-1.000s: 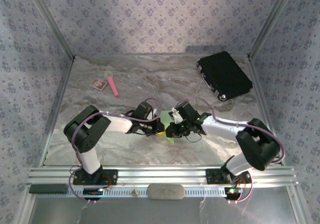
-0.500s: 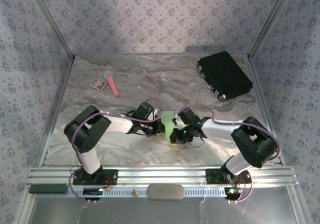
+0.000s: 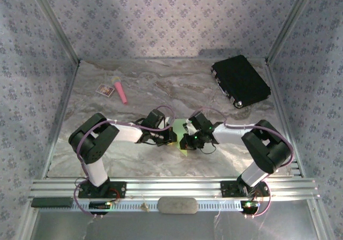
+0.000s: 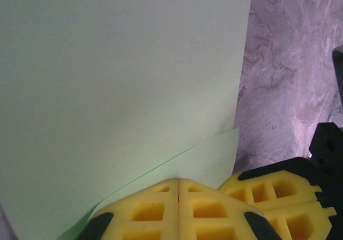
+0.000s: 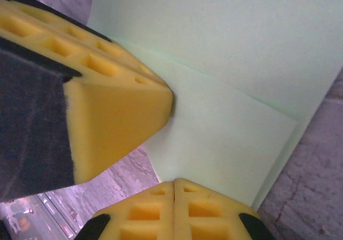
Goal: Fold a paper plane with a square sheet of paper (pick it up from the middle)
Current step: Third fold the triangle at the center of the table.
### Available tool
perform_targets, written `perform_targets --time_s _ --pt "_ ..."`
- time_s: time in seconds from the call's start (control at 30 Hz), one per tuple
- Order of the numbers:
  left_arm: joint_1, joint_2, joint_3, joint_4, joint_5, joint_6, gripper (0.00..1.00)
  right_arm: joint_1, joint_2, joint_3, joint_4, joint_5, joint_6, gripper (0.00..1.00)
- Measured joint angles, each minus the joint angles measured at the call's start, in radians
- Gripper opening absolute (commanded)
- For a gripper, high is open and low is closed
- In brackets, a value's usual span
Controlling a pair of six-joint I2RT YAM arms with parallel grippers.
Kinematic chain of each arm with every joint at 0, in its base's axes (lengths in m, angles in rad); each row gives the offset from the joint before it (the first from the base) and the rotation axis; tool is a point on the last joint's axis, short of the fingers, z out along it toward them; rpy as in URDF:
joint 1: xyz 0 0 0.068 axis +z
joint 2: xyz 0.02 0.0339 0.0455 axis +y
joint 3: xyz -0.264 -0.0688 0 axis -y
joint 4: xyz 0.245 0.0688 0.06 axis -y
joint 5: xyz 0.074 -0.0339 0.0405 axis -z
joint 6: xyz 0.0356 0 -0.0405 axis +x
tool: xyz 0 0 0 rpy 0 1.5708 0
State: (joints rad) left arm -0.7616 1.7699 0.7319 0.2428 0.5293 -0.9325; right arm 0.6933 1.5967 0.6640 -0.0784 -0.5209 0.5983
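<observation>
centrally, toward the near edge of the tabletop point(image 3: 134, 165), the square sheet of paper point(image 3: 178, 126) is gripped from 2 sides. the left end effector point(image 3: 170, 137) is clenched on its lower edge, pads pressed together. the right end effector point(image 3: 186, 141) is clamped on it just beside. 2 overlapping layers are seen in the wrist views. a black case point(image 3: 240, 81) is seen at the far right corner.

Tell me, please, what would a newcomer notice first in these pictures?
The eye goes first to the thin lime-green sheet of paper at the middle of the grey marbled table, where the left hand and the right hand meet, each shut on it. Next come the flat black case at the far right and the pink stick with a yellow tip at the far left.
</observation>
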Motion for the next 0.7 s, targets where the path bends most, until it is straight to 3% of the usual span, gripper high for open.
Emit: perform_targets --time_s 0.7 --pt "0.0 -0.027 0.013 -0.075 -0.059 0.038 0.01 0.01 -0.021 -0.046 0.082 0.013 0.042 0.02"
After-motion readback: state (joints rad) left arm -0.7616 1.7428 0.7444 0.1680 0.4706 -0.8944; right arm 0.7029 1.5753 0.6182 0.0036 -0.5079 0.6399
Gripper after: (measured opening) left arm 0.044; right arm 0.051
